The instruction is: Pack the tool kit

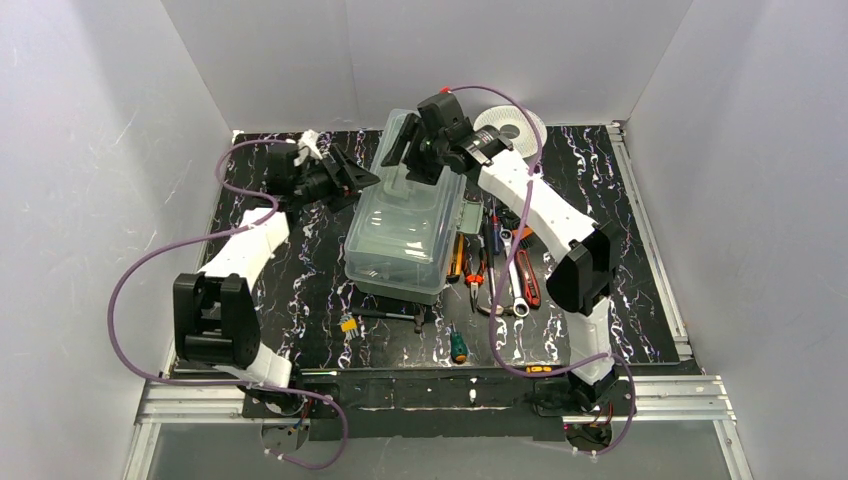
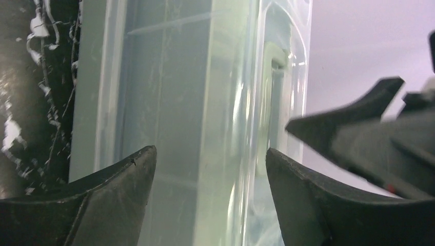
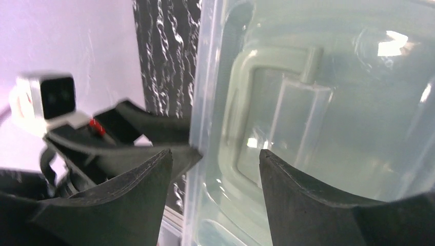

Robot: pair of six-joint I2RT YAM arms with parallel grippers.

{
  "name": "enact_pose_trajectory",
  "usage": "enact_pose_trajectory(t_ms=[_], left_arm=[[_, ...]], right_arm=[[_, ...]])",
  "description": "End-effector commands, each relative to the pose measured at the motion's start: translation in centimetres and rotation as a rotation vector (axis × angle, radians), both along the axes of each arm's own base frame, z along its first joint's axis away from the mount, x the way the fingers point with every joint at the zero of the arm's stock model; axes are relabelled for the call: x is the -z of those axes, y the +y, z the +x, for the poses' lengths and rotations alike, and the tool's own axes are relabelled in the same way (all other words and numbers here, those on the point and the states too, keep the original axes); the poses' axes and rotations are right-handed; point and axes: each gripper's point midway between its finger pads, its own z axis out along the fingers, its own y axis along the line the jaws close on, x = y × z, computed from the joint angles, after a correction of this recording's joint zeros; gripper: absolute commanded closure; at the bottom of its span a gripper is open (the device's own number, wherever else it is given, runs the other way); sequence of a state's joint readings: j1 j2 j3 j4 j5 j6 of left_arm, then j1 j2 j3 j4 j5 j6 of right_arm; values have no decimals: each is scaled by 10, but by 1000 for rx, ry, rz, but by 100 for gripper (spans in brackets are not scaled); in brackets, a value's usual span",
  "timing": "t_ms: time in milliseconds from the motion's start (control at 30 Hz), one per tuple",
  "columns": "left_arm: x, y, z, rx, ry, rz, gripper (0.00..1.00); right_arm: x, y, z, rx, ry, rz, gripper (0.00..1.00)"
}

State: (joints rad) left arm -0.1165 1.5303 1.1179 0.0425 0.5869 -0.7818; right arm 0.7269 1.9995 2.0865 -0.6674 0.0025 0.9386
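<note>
Where white walls (image 1: 90, 150) box in black marbled tabletop (image 1: 300, 290), L gripper (image 2: 210, 156) & R gripper (image 3: 215, 156) gape empty by clear-lidded pale-green plastic toolbox (image 1: 405, 225).

what lies inside the toolbox (image 1: 395, 275) is only haze through its lid (image 1: 410, 215). the right arm (image 1: 540, 210) covers part of the loose tools (image 1: 490, 265) right of it and of the white spool (image 1: 515, 125).

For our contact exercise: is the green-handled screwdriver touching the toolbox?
Apart. The top view shows bare table between the green-handled screwdriver and the toolbox.
</note>
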Motion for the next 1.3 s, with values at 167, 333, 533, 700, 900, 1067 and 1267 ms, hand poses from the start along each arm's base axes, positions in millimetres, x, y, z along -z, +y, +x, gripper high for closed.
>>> enact_pose_trajectory(t_ms=[167, 333, 533, 700, 900, 1067, 1267], left_arm=[[-4, 56, -27, 19, 62, -134, 37], [6, 48, -29, 73, 100, -165, 45], [0, 47, -32, 98, 86, -152, 45], [-22, 59, -33, 40, 4, -23, 45], [-66, 62, -29, 12, -121, 78, 45], [-86, 17, -37, 109, -197, 139, 42], [-70, -14, -38, 172, -165, 161, 41]], right_arm=[[39, 9, 20, 213, 165, -23, 30], [48, 17, 21, 218, 185, -32, 30], [20, 69, 6, -115, 115, 309, 35], [-5, 68, -1, -248, 16, 412, 36], [-25, 49, -4, -265, -59, 512, 36], [-31, 37, -7, -274, -88, 522, 35], [-40, 29, -9, -285, -73, 588, 34]])
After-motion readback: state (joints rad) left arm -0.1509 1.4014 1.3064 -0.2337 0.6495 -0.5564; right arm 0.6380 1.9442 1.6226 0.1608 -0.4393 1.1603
